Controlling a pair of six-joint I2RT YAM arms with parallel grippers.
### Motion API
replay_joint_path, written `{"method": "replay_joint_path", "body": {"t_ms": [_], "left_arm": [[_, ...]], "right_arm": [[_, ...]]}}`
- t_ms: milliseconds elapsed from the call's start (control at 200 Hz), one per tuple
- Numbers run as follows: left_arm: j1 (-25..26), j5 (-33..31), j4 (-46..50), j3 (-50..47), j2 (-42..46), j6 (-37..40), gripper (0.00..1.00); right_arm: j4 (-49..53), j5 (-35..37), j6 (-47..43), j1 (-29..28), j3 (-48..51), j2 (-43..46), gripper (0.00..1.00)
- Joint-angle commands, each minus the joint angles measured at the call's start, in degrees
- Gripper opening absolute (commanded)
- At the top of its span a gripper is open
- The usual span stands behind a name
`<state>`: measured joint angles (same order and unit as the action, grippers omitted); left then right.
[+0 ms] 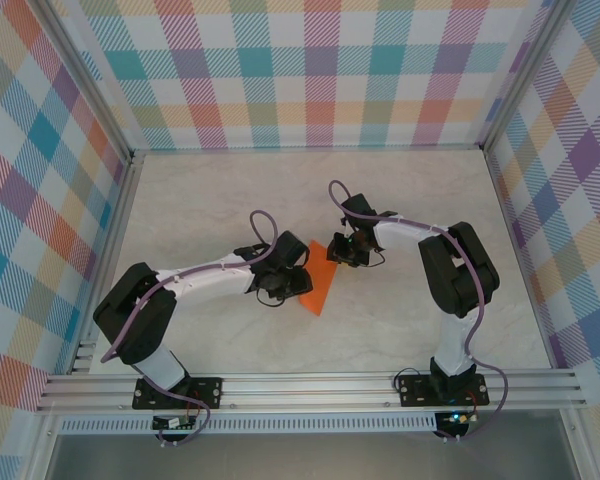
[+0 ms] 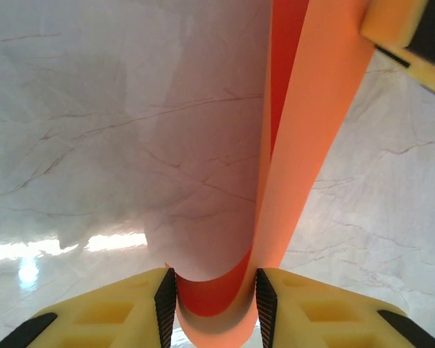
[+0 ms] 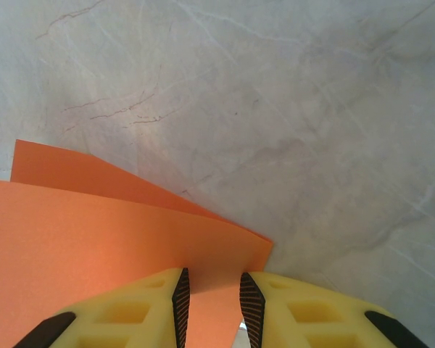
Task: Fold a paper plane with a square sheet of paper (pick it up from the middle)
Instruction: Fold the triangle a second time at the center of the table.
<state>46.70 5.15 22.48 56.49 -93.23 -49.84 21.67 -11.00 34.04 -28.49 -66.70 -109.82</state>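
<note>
The square sheet of paper point(image 1: 320, 284) is bright orange and hangs bent double just above the table, between the two arms. My left gripper point(image 1: 292, 283) is at its near-left part. In the left wrist view the sheet point(image 2: 315, 145) curves in a U between the pads, touching both, and my left gripper point(image 2: 216, 299) is closing on that bend. My right gripper point(image 1: 343, 250) is at the sheet's far corner. In the right wrist view two orange layers point(image 3: 94, 232) run into the narrow gap of my right gripper point(image 3: 212, 301), part open around them. The paper plane is out of view.
The marble-look tabletop point(image 1: 230, 200) lies bare around the arms. Plaid walls point(image 1: 320, 70) close the back and both sides. A metal rail point(image 1: 310, 390) with the arm bases runs along the near edge. A yellow fingertip point(image 2: 402, 32) of the right gripper shows beside the sheet.
</note>
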Motion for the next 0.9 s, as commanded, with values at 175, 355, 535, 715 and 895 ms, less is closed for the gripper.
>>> {"method": "replay_joint_path", "body": {"t_ms": [175,355,535,715,895], "left_arm": [[0.8,-2.0,7.2,-0.1,-0.6,-0.1,0.35],[0.8,-0.5,5.9,0.0,-1.1,0.0,0.34],[0.8,1.5,3.1,-0.3,-1.2,0.3,0.34],[0.8,6.7,-5.0,-2.7,-1.0,0.3,0.45],[0.7,12.5,-15.3,-6.9,-1.2,-0.7,0.55]], "right_arm": [[-0.8,0.1,0.7,-0.9,3.4,-5.7,0.3],[-1.0,0.0,0.7,-0.9,3.5,-5.8,0.3],[-0.8,0.0,0.7,-0.9,3.5,-5.8,0.3],[-1.0,-0.1,0.7,-0.9,3.4,-5.8,0.3],[-1.0,-0.2,0.7,-0.9,3.3,-5.8,0.3]]}}
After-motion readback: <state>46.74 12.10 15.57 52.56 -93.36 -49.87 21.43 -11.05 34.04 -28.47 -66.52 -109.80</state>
